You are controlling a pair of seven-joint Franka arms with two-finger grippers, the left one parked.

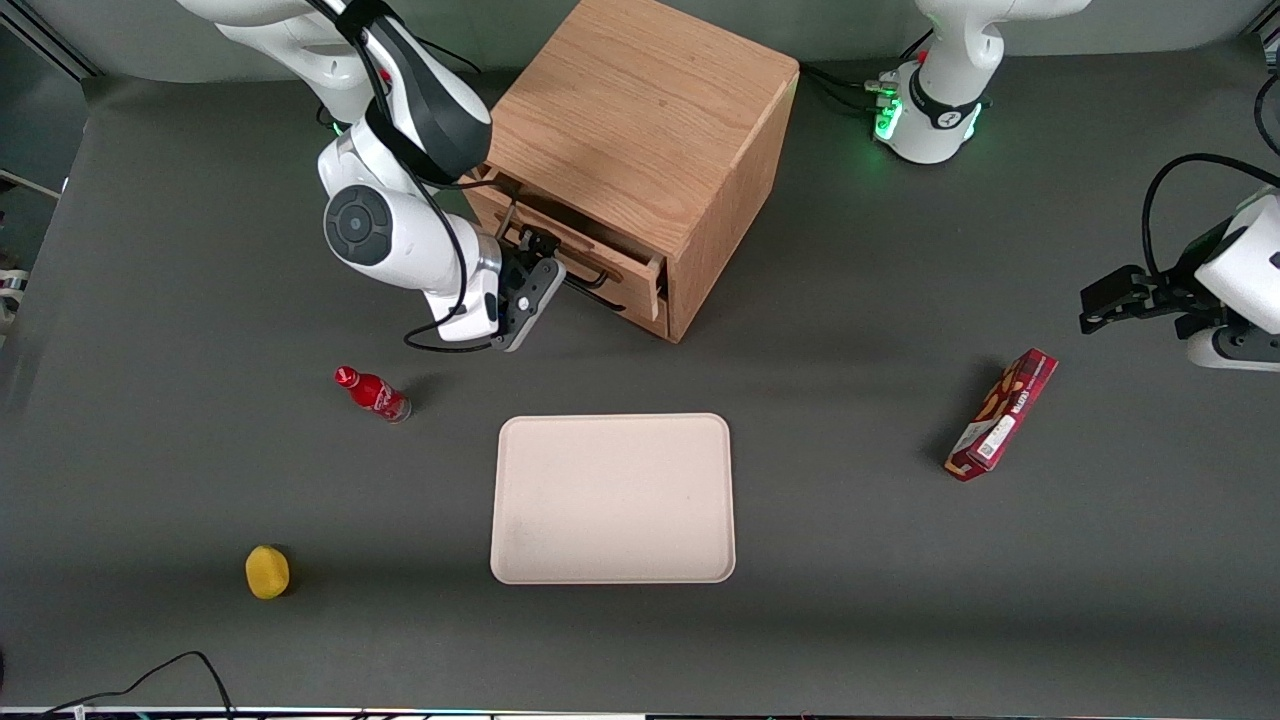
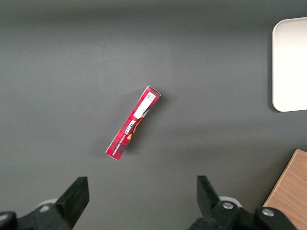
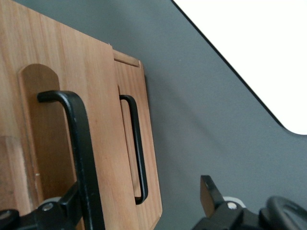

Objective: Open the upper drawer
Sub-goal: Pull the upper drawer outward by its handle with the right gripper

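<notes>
The light-oak cabinet (image 1: 640,110) stands at the back of the table, its drawers facing the working arm's end. The upper drawer (image 1: 618,262) is pulled out a little, and its front (image 3: 53,86) overlaps the lower drawer (image 3: 151,167). Its black bar handle (image 3: 81,143) is also seen in the front view (image 1: 585,268). My right gripper (image 1: 530,268) is right in front of the upper drawer. It is open wide (image 3: 139,199). One finger (image 3: 64,206) is against the upper handle bar, and the other finger (image 3: 209,191) is over bare table. The lower drawer's handle (image 3: 138,148) is untouched.
A cream tray (image 1: 613,497) lies nearer the front camera than the cabinet. A small red bottle (image 1: 372,393) and a yellow object (image 1: 267,571) lie toward the working arm's end. A red snack box (image 1: 1002,414) lies toward the parked arm's end.
</notes>
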